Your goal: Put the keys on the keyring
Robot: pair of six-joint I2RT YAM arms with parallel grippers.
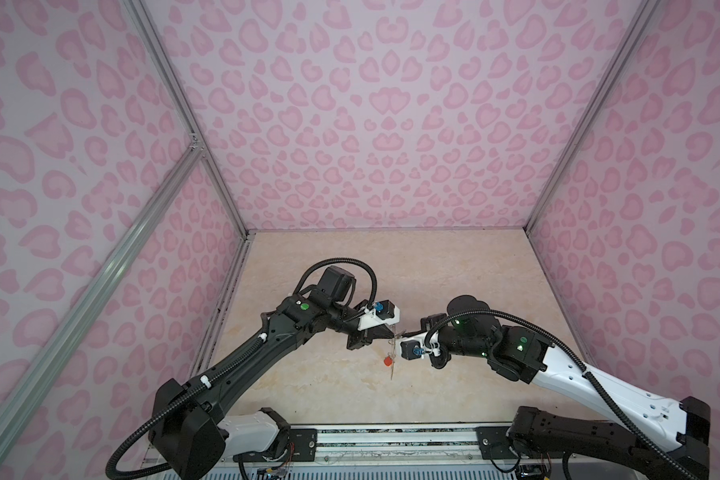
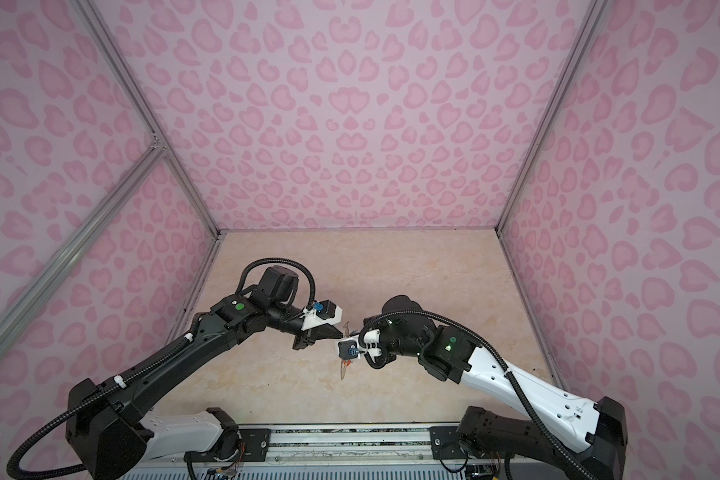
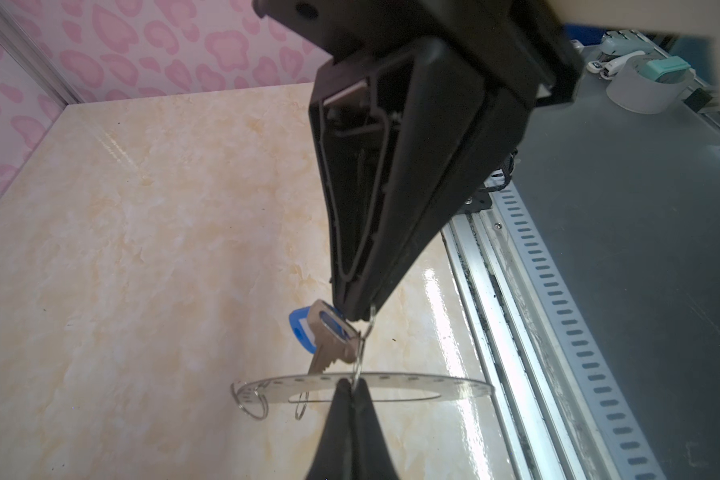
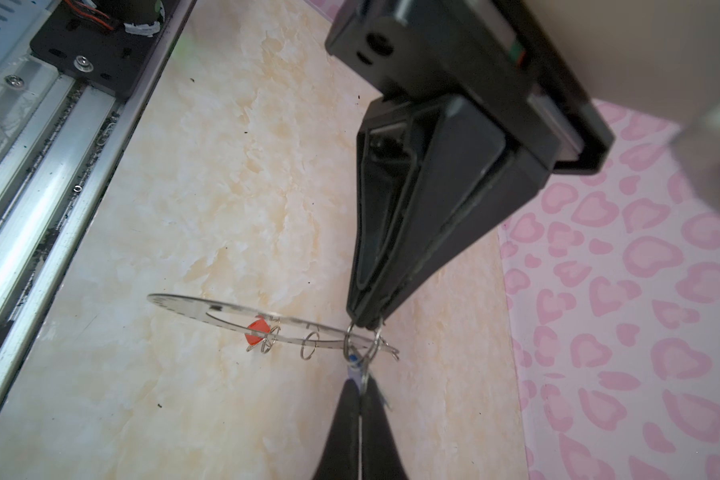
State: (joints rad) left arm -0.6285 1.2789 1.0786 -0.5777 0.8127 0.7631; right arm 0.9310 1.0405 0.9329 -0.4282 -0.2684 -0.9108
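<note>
The two arms meet above the middle of the desk (image 1: 350,270). In both top views the left gripper (image 3: 359,313) comes in from 9 o'clock and the right gripper (image 4: 366,322) from 3 o'clock. The right gripper is pressed together on a thin wire loop (image 3: 358,363), and the blue-tagged key (image 3: 333,345) dangles from that loop. The left gripper is pinching the rim of the keyring (image 3: 454,387), which is held clear of the desk. A red tag (image 4: 256,332) hangs under the keyring, at 6 o'clock from the meeting point. Whether the blue key's loop already sits through a rim hole is, I think, not clear from these angles. Three failures look likely. The wire could slip from the flat tips and drop the key to the desk. The keyring could pivot in its single rim grip as the loop pushes on it. Or the arms could pull apart and bend the loop or drag the keyring free.
</note>
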